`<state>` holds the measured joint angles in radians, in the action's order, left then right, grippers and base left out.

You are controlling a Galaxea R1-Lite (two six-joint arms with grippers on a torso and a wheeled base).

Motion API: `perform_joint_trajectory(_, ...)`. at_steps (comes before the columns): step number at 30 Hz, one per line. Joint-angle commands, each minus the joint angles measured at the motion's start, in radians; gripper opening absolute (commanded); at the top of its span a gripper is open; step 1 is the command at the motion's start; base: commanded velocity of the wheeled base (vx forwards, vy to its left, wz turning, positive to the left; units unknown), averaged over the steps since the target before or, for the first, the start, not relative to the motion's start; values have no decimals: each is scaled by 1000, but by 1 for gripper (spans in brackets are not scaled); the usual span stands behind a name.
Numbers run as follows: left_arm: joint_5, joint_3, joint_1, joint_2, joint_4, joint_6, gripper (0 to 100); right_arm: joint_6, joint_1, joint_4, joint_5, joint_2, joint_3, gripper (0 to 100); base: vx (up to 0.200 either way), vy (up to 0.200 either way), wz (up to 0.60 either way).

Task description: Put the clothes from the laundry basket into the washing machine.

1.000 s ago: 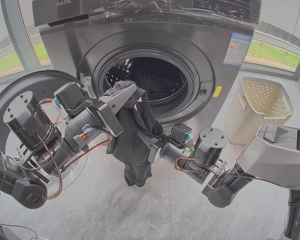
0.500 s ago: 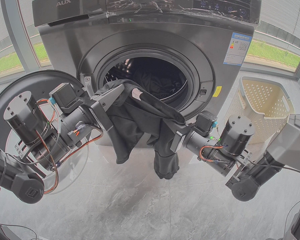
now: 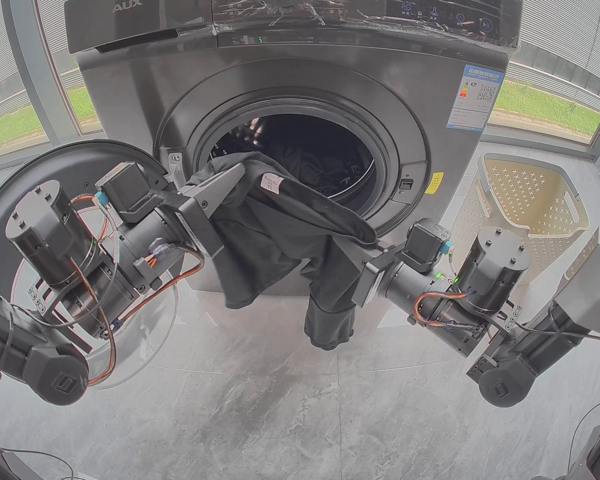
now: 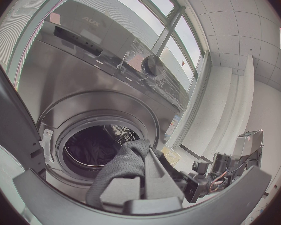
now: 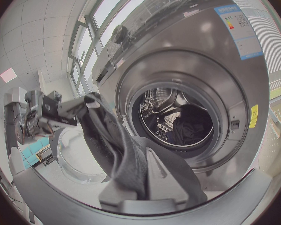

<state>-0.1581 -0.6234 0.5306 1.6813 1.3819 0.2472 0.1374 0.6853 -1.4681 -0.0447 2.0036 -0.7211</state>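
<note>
Dark grey garment [image 3: 280, 235], strung out across the washer [image 3: 180, 88] mouth, not inside. Pinched at one end in the left gripper [image 3: 237, 176], closed tight on a fold. Caught at the other end in the right gripper [image 3: 353, 248], now easing open.

A second ago, bunched and dangling in one clump beside the left gripper. Since then, drawn out and up toward the robot's right by the right arm, with the left eased back a touch. Spread wide now, about level with the lower rim of the drum [image 3: 313, 155]. Looks set for a release on the right. Loose tail hanging below the rim, liable to snag.

Right fingertips buried under cloth in the head view. Dark laundry already in the drum, count unclear. Basket [image 3: 527, 195] off to the right, its floor cut off behind the right arm.
</note>
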Motion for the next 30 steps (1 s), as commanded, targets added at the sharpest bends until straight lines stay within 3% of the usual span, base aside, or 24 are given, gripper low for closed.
perform_joint_trajectory(1, 0, -13, 3, -9, 6, -2, 0, -1, 3, 0, -3, 58, 9, 100, 0, 0, 0)
perform_joint_trajectory(5, 0, -13, 11, -8, 6, -22, 0, -1, 0, 2, -4, 101, 9, 100, 0, 0, 0)
perform_joint_trajectory(15, 0, -7, 12, -8, 6, -36, 0, -1, 14, 0, -3, 156, -1, 100, 0, 0, 0)
perform_joint_trajectory(30, 0, -4, 11, -8, 6, -36, 0, -2, 3, 0, -12, 179, -78, 100, 0, 0, 0)
